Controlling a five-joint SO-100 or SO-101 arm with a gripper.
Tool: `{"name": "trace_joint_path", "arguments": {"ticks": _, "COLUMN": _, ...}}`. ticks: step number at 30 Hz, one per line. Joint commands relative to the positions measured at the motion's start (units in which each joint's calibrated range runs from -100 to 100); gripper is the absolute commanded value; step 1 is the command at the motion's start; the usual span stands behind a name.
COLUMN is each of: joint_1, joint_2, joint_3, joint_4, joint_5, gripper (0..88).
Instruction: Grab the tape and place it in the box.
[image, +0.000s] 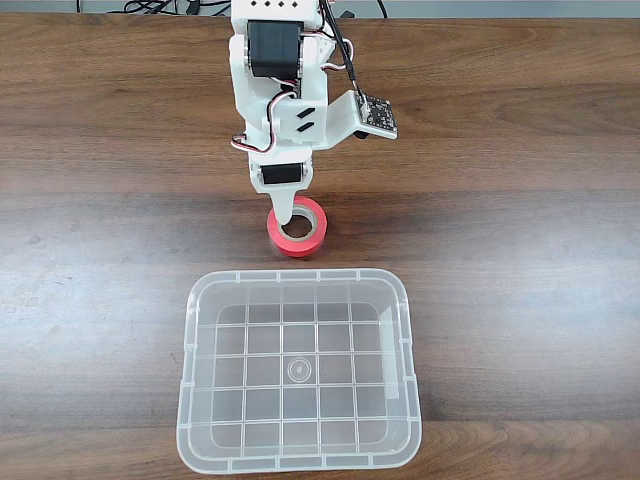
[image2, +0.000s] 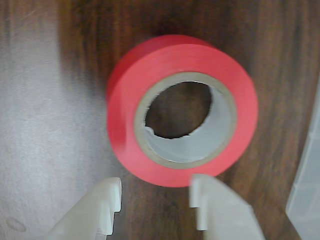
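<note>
The tape (image: 312, 238) is a red-orange roll with a grey-beige core, lying flat on the wooden table just beyond the box (image: 300, 277), a clear plastic bin with a grid bottom. In the fixed view my gripper (image: 285, 220) points down over the roll, its white tip overlapping the ring's left side. In the wrist view the tape (image2: 125, 105) sits large in the centre, and my gripper (image2: 156, 206) is open, with its two white fingertips (image2: 107, 202) just below the roll's near edge. Nothing is between the fingers.
The box stands at the front centre of the dark wooden table (image: 520, 230); a sliver of its wall (image2: 307, 190) shows at the right of the wrist view. Black cables (image: 150, 6) lie along the table's far edge behind the arm's base.
</note>
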Motion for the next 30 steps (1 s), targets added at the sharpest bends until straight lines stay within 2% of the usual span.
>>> {"name": "trace_joint_path", "arguments": {"ticks": 1, "joint_1": -0.83, "joint_2": -0.65, "joint_3": 0.39, "joint_4": -1.10, "joint_5": 0.91, "gripper": 21.0}}
{"name": "trace_joint_path", "arguments": {"ticks": 22, "joint_1": -2.14, "joint_2": 7.00, "joint_3": 0.74, "joint_4": -5.21, "joint_5": 0.54, "gripper": 20.6}}
{"name": "trace_joint_path", "arguments": {"ticks": 30, "joint_1": -2.29, "joint_2": 9.17, "joint_3": 0.74, "joint_4": -5.81, "joint_5": 0.54, "gripper": 10.6}}
